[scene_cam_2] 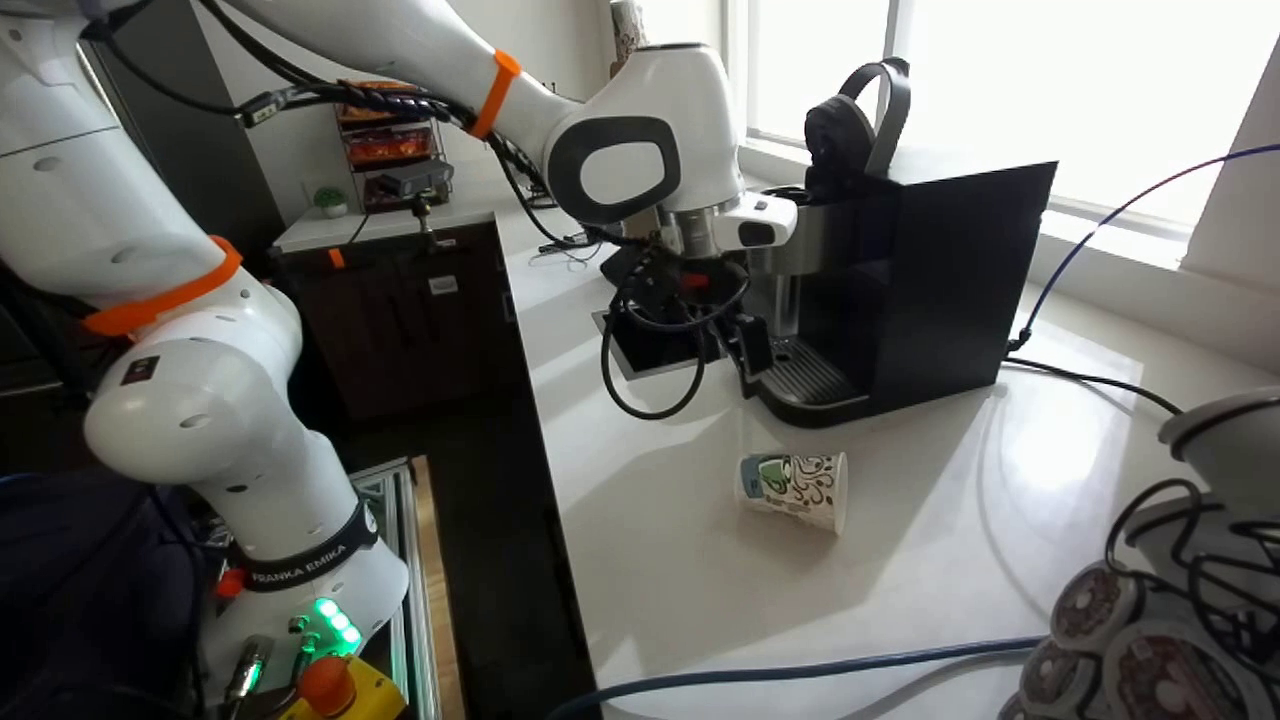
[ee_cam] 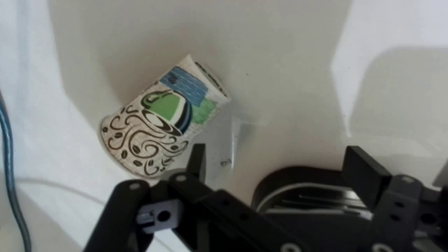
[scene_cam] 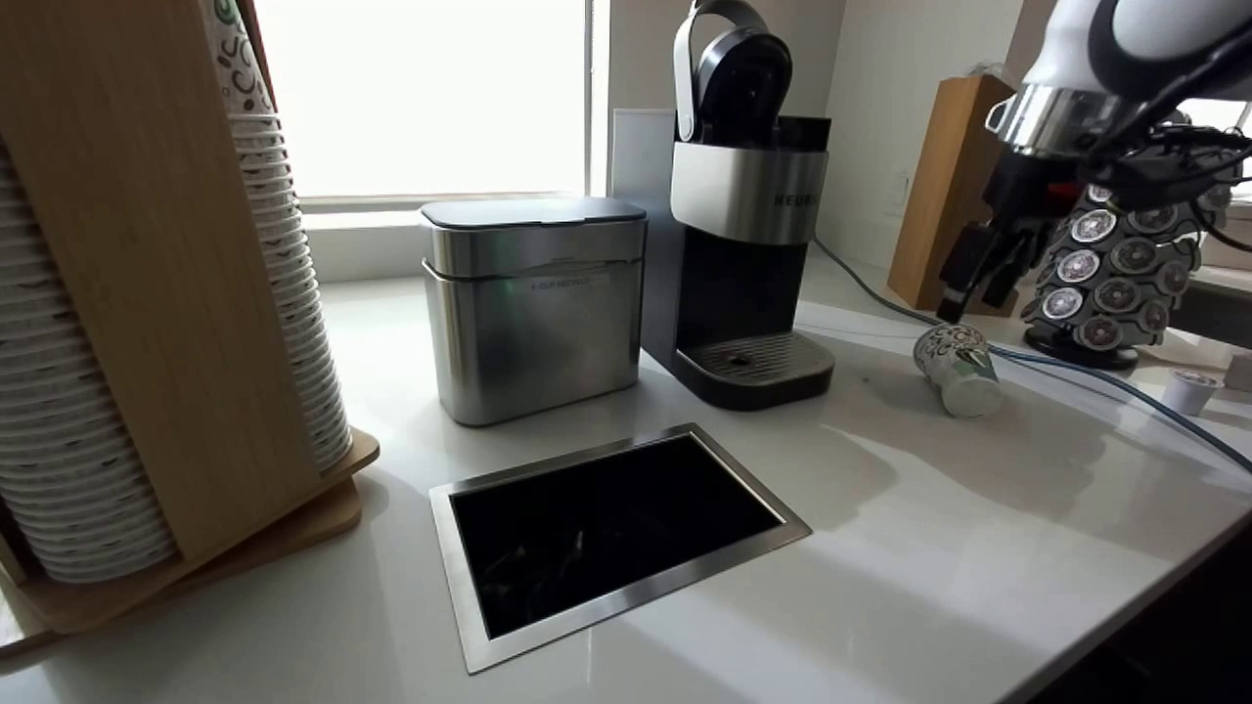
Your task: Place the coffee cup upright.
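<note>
Daylight from the window (scene_cam: pixel 430 98) glares off the white counter (scene_cam: pixel 880 587), with soft shadow over part of it. On it your coffee cup (scene_cam_2: pixel 795 490) lies on its side, base turned towards the front edge and mouth away, so it needs a quarter turn to stand. It rests on its own tapered wall, so expect it to roll in a curve if nudged. Your jaws hang above and to one side of it, spread wide with nothing between them; in the wrist view the gap looks down on counter and drip tray (ee_cam: pixel 290 175), not on the cup. That spread looks meant to leave room for the cup's body, but you probably need to shift across and lower before closing, gently, as the cup looks like paper. The coffee machine (scene_cam: pixel 753 196) stands near enough that a wide swing might knock it, so lift before you turn. A metal bin (scene_cam: pixel 548 337) stands just beside the machine, likely for used pods. On the cup's other side, a blue cord (scene_cam_2: pixel 800 671) crosses the counter by the pod rack (scene_cam: pixel 1115 293), perhaps enough to stop a roll.
</note>
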Controlling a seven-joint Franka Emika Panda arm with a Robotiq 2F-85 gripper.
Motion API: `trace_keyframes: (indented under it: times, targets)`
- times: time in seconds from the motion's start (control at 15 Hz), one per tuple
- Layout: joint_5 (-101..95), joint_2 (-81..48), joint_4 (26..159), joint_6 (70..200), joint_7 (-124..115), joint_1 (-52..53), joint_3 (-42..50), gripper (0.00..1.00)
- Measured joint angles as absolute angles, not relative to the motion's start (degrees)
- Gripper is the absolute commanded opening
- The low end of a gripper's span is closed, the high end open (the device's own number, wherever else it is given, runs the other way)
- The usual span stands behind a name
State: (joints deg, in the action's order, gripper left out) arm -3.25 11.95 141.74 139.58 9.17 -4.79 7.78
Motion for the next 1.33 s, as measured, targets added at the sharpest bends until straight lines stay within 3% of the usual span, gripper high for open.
trace_keyframes:
  times: [0.33, 0.8, 1.33]
  targets:
    - [10.8, 18.7, 137.6, 127.3, 25.5, -5.8, 18.5, 1.00]
    - [6.4, 12.8, 121.3, 96.9, 47.4, -12.2, 29.7, 1.00]
    - [9.6, 8.0, 119.6, 95.2, 53.1, -14.7, 28.8, 1.00]
